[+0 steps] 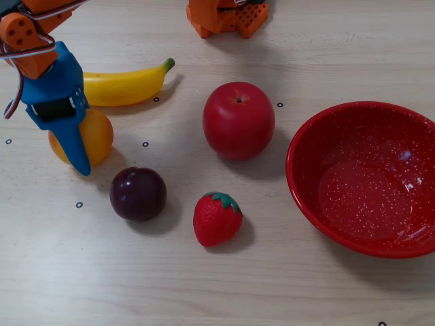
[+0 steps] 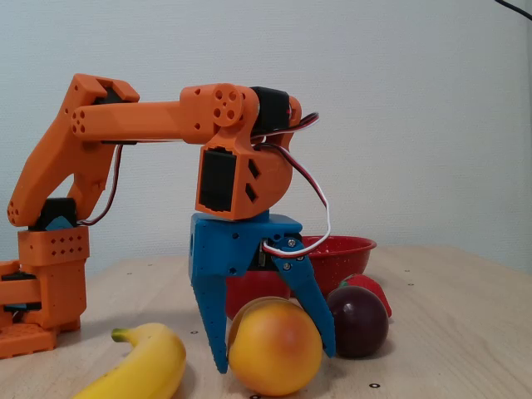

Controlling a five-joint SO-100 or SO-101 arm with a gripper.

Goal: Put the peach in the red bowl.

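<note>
The peach is a round yellow-orange fruit at the left of the overhead view, resting on the table. My blue gripper comes down over it. In the fixed view the gripper straddles the peach, with one finger against each side, so it is shut on the peach. The red bowl is wide, speckled and empty at the right of the overhead view. In the fixed view its rim and part of its outer side show behind the gripper.
A banana lies just behind the peach. A dark plum, a strawberry and a large red apple stand between the peach and the bowl. The arm's orange base is at the top edge.
</note>
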